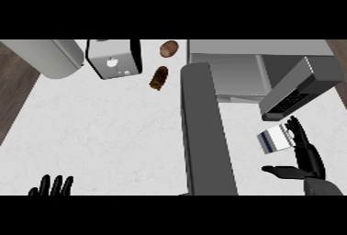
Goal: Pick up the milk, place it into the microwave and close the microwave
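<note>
Milk (274,140) not yet in microwave (230,73), door (207,133) open, so grasp, placing and closing remain: right robot hand (306,157) spread, fingers straight, thumb out, milk just beside its fingers on the thumb side, contact unclear; left robot hand (51,186) rests open on the opposite side.

Bright, even light falls across the pale marbled bench (102,133). Shadows are faint and soft-edged. The microwave's (230,73) inside looks a duller, flatter grey than the bench around it.
</note>
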